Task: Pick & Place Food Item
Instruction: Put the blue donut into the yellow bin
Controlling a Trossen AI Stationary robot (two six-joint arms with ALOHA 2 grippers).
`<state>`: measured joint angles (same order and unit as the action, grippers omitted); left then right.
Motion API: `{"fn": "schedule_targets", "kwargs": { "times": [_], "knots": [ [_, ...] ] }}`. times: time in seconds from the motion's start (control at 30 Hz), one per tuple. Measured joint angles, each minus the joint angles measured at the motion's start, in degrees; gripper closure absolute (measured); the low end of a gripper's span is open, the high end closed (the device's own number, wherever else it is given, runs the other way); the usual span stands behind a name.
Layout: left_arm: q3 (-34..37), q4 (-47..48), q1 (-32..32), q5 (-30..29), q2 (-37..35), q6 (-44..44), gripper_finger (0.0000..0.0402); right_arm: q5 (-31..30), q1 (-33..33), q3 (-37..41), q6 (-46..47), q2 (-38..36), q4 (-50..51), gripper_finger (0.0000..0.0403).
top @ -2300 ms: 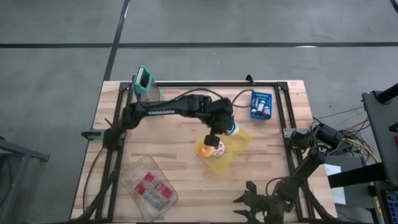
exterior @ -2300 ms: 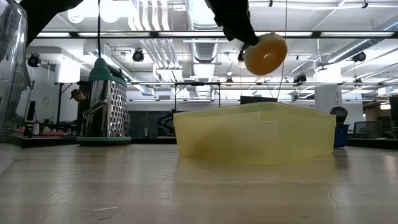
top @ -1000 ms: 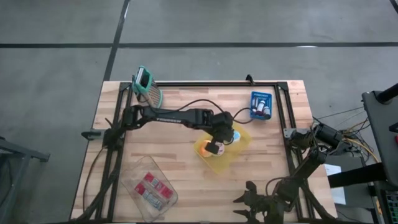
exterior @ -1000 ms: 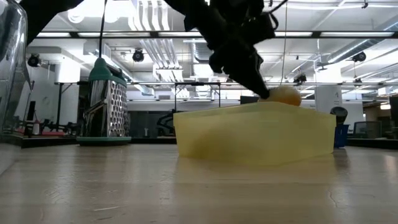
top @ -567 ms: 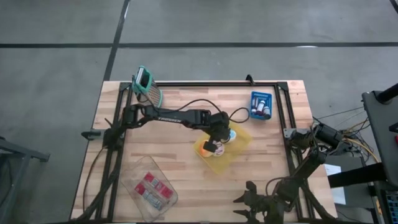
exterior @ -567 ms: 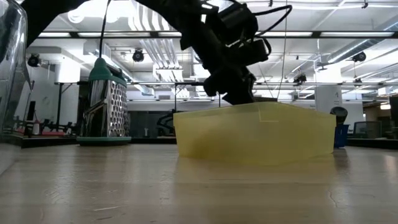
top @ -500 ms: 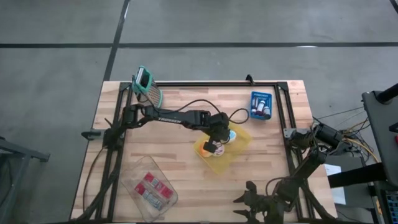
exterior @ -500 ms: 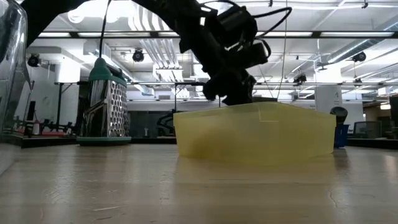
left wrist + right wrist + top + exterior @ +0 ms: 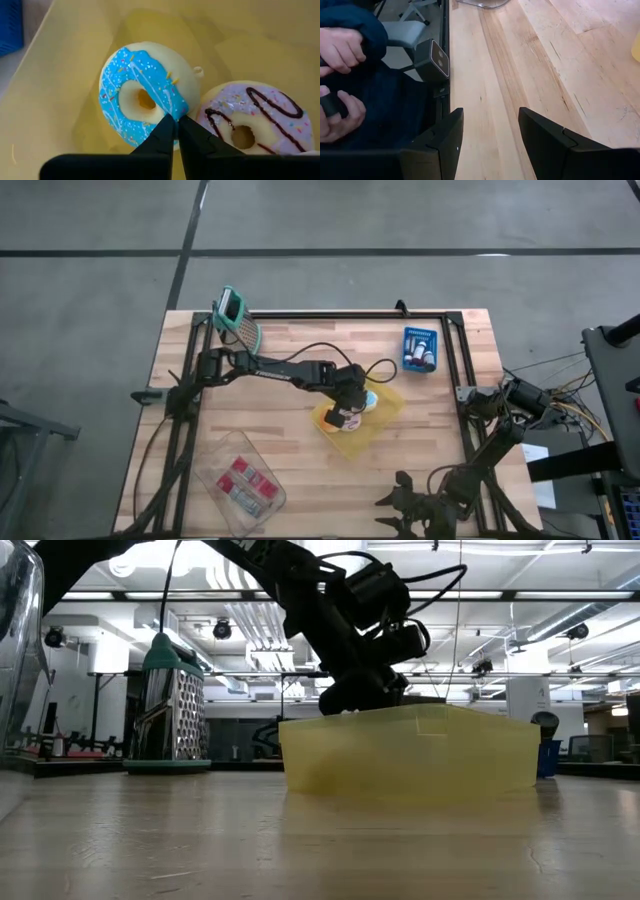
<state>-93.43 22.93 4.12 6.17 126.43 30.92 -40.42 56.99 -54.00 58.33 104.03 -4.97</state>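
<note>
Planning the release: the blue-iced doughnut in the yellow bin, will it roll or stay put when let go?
The blue-iced doughnut leans tilted, so it may flop flat rather than roll. The purple-iced doughnut and the yellow bin wall flank it, probably stopping travel. The left gripper, shut on its rim, squeezes that nearly flat: likely soft.

We've watched the left gripper (image 9: 349, 416) drop from well above the yellow bin (image 9: 388, 412), where it hung a couple of seconds back, right down inside it. The blue-iced donut it carried, in plain sight above the rim in the low view earlier, has now sunk out of sight there behind the bin wall. The arm (image 9: 290, 369) has stretched out lower and flatter across the table. In the low view the wrist (image 9: 365, 650) now sits just above the bin's rim (image 9: 420, 710), lower than half a second ago.
</note>
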Motion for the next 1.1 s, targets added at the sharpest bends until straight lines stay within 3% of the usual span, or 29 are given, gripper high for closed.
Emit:
{"fn": "schedule_targets", "kwargs": {
  "times": [0.23,1.1],
  "knots": [
    [0.0,0.21,0.0,0.66,0.0,-0.04,0.0369,0.0,0.0,0.0,0.0,0.0,0.0,0.0216],
    [0.03,0.25,0.02,3.32,0.0,-0.04,0.0253,0.02,0.0,0.0,-0.02,0.0,0.0,0.0216]
  ]
}}
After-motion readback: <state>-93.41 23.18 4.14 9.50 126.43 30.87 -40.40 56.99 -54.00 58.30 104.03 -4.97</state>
